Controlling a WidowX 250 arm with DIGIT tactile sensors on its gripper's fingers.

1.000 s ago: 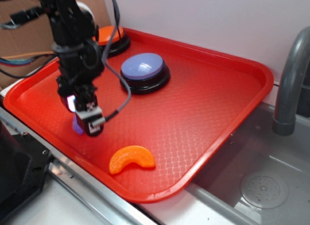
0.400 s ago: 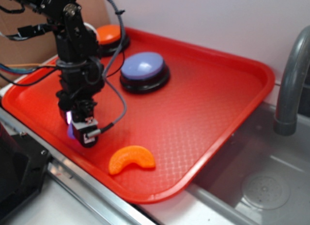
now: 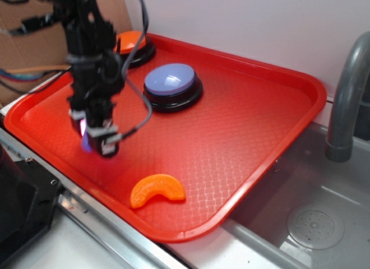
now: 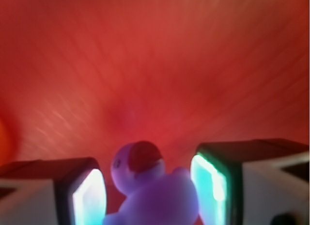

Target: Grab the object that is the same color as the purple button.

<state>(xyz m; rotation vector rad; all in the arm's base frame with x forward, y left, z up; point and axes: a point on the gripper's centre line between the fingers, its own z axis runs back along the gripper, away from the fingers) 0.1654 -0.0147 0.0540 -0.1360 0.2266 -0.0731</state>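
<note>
The tiny lavender-purple toy [image 4: 155, 186], with a rounded head and a reddish stub, sits between my gripper's [image 4: 147, 196] two lit pads [image 4: 89, 196], touching both. In the exterior view my gripper [image 3: 98, 144] hangs a little above the front left of the red tray [image 3: 260, 107]. It is shut on the toy, of which only a purple sliver [image 3: 87, 143] shows at the fingers. The purple button [image 3: 170, 81], a lavender dome on a black base, stands at the tray's back middle, to the right of and beyond my gripper.
An orange-domed button [image 3: 132, 42] stands at the tray's back left, behind the arm. An orange crescent slice [image 3: 157, 189] lies near the tray's front edge, to the right of my gripper. A grey faucet [image 3: 347, 101] and sink [image 3: 300, 217] are to the right.
My gripper dipped toward the tray's front left, closed around the purple toy, and has now risen a little with the toy between its fingers.
</note>
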